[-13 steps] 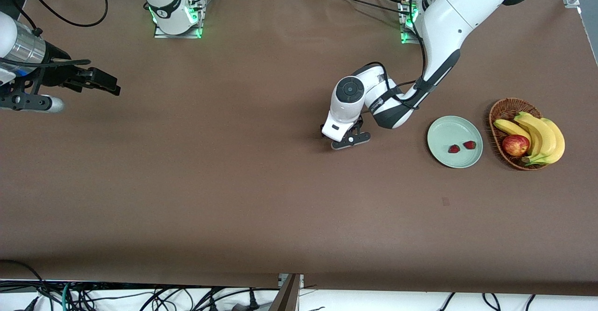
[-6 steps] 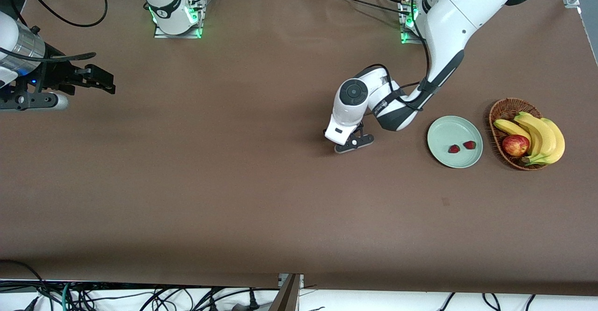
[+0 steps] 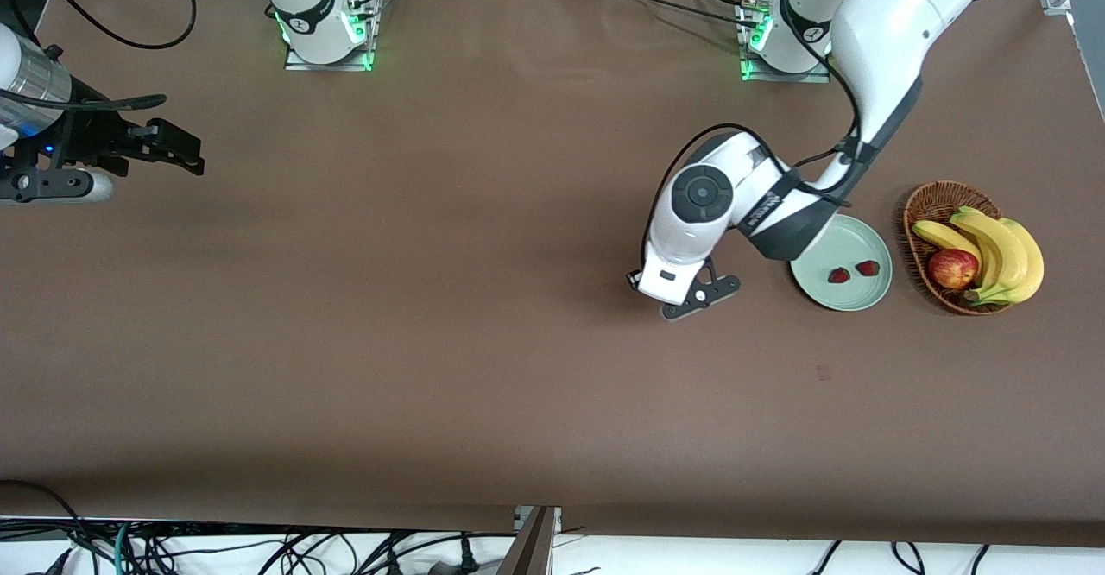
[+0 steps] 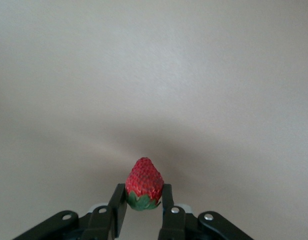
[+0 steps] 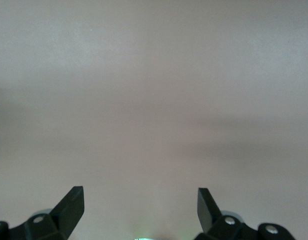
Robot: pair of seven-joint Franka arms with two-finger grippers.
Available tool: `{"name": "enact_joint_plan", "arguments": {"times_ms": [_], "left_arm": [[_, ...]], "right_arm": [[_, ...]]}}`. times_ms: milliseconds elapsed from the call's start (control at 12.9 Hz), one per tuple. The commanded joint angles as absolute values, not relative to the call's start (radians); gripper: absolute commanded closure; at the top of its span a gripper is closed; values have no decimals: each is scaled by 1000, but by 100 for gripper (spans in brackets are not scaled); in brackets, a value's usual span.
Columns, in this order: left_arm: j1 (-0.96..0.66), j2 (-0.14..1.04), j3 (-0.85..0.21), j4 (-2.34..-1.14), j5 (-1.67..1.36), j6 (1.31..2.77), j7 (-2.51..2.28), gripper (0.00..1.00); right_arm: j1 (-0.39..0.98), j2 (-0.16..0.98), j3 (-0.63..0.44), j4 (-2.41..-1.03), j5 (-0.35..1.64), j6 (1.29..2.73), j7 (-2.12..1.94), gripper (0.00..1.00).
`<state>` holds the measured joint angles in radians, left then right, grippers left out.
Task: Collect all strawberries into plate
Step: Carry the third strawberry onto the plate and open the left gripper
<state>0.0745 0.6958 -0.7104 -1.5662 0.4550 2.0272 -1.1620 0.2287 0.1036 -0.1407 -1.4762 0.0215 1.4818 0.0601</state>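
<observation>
In the left wrist view a small red strawberry with a green leafy top sits pinched between the two black fingers of my left gripper, which is shut on it above the bare brown table. From the front, the left gripper hangs over the table just beside the pale mint-green plate, and the hand hides the held berry. Two more strawberries lie in the plate. My right gripper waits open at the right arm's end of the table, nothing between its fingers.
A brown wicker basket with bananas and a red-yellow apple stands beside the plate at the left arm's end. The left forearm overhangs the plate's rim. Cables hang along the table edge nearest the camera.
The left gripper closed on the strawberry, then carried it toward the plate. The right gripper drifted slightly toward its end of the table.
</observation>
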Motion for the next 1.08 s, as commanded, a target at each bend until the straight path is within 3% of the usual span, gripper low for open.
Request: {"name": "enact_joint_plan", "arguments": {"times_ms": [0, 232, 465, 697, 1007], "left_arm": [[126, 620, -652, -1511, 274, 1921, -879, 95], [120, 507, -412, -1548, 70, 1864, -477, 95], [103, 424, -215, -1685, -18, 1893, -167, 95], [42, 361, -83, -1921, -52, 2113, -30, 95], [5, 357, -37, -2138, -57, 2359, 6, 95]], "right_arm": [[224, 86, -121, -1479, 9, 1488, 54, 0], [222, 86, -129, -1479, 11, 1485, 55, 0], [222, 86, -130, -1479, 8, 1483, 55, 0], [219, 86, -130, -1479, 9, 1485, 57, 0], [219, 86, -130, -1480, 14, 1486, 58, 0]]}}
